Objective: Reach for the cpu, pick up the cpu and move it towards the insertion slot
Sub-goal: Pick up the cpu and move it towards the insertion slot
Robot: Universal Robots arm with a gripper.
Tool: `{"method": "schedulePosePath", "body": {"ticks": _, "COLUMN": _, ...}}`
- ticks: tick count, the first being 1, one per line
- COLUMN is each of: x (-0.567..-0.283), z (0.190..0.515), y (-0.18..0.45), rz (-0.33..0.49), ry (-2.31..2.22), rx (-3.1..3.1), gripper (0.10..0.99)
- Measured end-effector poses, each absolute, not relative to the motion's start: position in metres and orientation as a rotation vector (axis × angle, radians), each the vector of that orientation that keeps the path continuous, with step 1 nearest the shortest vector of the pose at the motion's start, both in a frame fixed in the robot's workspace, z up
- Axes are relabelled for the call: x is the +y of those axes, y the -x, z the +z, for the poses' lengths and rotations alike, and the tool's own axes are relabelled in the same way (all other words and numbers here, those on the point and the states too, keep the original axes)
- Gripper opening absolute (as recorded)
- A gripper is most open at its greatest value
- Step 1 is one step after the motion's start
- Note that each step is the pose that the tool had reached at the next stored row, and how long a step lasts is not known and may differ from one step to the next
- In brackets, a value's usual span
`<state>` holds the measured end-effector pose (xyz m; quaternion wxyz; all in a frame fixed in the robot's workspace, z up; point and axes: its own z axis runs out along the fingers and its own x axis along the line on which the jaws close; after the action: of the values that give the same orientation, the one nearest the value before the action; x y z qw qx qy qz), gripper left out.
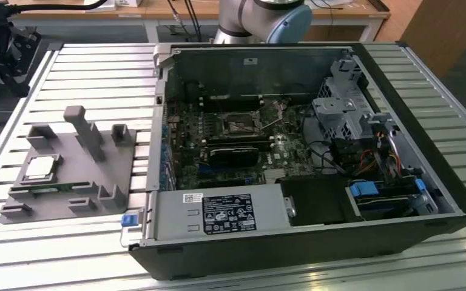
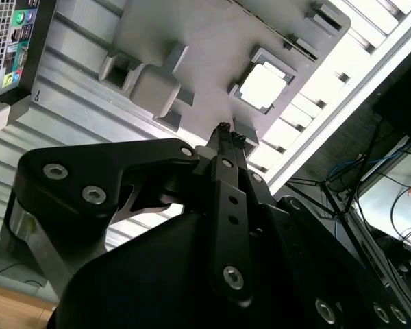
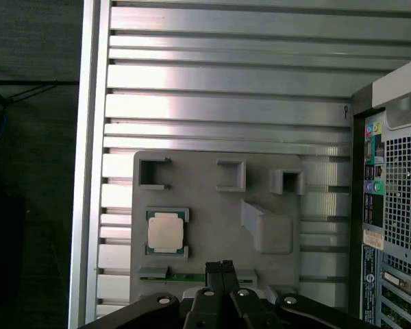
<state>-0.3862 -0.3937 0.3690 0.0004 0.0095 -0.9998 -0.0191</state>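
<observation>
Reaching step — gripper (image 3: 222, 269) hovering, jaws together, holding nothing; cpu (image 3: 167, 231) sitting in grey fixture (image 3: 205, 205), off to jaws' side — grasp needing jaws opening, centring.

One cpu (image 3: 166, 232), one insertion slot (image 1: 239, 126), one grey fixture (image 1: 71, 165), one computer case (image 1: 298, 254).

A slatted aluminium table (image 1: 95, 66) is seen in the exterior view, and an open black computer case (image 1: 298, 251) is laid on its side at the centre. A grey moulded plastic fixture (image 1: 83, 173) with upright posts is set at nine o'clock of the case, just beside it. A long narrow green memory stick (image 3: 181, 277) is held along the fixture's edge. A silver labelled power supply box (image 1: 172, 212) is mounted at the case's seven o'clock, with a small blue latch (image 1: 129, 219) beside it.
</observation>
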Motion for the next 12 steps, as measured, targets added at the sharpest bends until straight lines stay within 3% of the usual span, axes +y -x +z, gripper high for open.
{"method": "schedulePosePath", "body": {"ticks": 12, "x": -0.394, "z": 0.368, "y": 0.398, "rz": -0.06, "ry": -0.03, "rx": -3.14, "gripper": 0.106}}
